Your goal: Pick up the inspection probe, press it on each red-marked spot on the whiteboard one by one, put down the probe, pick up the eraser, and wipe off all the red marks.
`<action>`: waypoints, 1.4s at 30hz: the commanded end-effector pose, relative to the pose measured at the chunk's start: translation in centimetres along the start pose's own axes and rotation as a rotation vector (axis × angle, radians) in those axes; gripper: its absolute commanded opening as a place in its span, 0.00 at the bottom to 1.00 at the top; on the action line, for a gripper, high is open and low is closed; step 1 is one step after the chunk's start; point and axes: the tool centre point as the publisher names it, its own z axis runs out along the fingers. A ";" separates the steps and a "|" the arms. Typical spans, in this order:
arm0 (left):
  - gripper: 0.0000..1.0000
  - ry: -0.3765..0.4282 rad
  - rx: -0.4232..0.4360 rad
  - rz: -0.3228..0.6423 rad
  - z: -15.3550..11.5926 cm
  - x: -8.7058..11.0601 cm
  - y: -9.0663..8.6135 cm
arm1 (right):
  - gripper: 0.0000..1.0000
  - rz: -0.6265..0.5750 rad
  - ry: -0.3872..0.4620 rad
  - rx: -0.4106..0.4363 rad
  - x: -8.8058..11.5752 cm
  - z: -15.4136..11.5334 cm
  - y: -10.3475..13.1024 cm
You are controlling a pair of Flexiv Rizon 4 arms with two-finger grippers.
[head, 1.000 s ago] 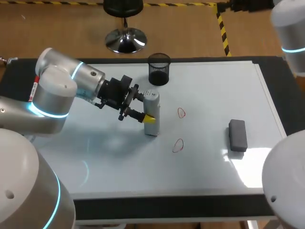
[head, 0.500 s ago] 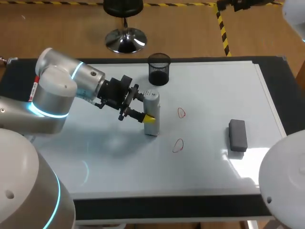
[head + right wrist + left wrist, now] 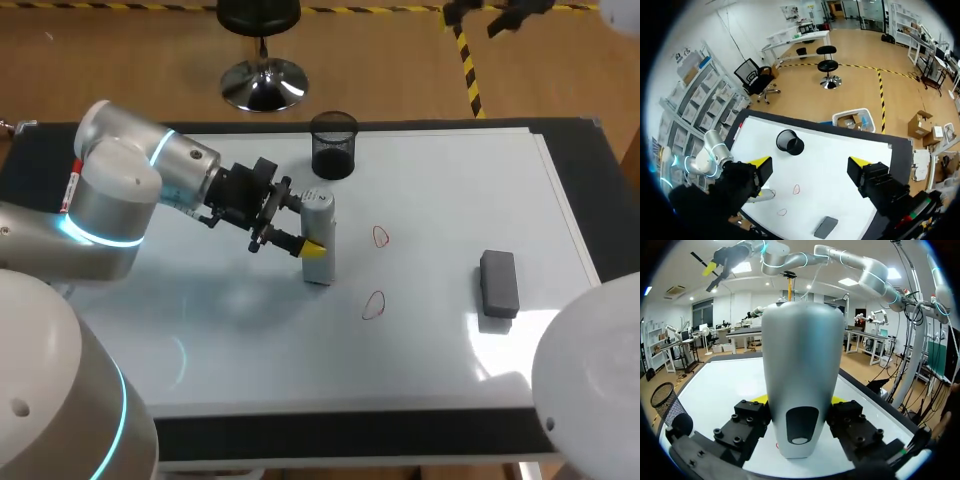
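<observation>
The inspection probe (image 3: 318,238), a grey tapered cylinder, stands upright on the whiteboard (image 3: 450,190) with my left gripper (image 3: 305,226) shut on it from the side. In the left wrist view the probe (image 3: 802,385) fills the gap between the yellow-tipped fingers of that gripper (image 3: 799,401). Two red marks (image 3: 380,237) (image 3: 373,305) lie just to the right of the probe. The dark grey eraser (image 3: 498,283) lies flat further right. My right gripper (image 3: 809,162) hangs open high above the board, empty; far below it are the probe (image 3: 762,196) and eraser (image 3: 825,227).
A black mesh cup (image 3: 333,145) stands at the board's far edge behind the probe. My right arm's white casing (image 3: 590,390) covers the board's near right corner in the head view. A black border frames the board.
My right arm has shifted: its casing has grown at the lower right of the head view and left the upper right corner. The left arm and the probe have not moved.
</observation>
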 end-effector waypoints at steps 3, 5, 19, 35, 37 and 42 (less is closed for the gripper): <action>0.00 0.002 0.002 0.000 0.5 0.0 1.2 | 1.00 0.034 -0.127 0.261 2.3 -1.8 -1.7; 0.00 0.002 0.002 0.000 0.5 0.0 1.2 | 1.00 0.034 -0.143 0.281 2.8 -1.9 -2.4; 0.00 0.002 0.002 0.000 0.5 0.0 1.2 | 1.00 0.134 -0.211 0.289 5.2 -4.0 -7.2; 0.00 0.002 0.002 0.000 0.5 0.0 1.2 | 1.00 0.285 -0.285 0.365 8.7 -5.3 -12.8; 0.00 0.002 0.002 0.000 0.5 0.0 1.2 | 1.00 0.305 -0.295 0.368 8.8 -5.5 -13.5; 0.00 0.002 0.002 0.000 0.5 0.0 1.2 | 1.00 0.345 -0.287 0.356 8.3 -6.1 -15.5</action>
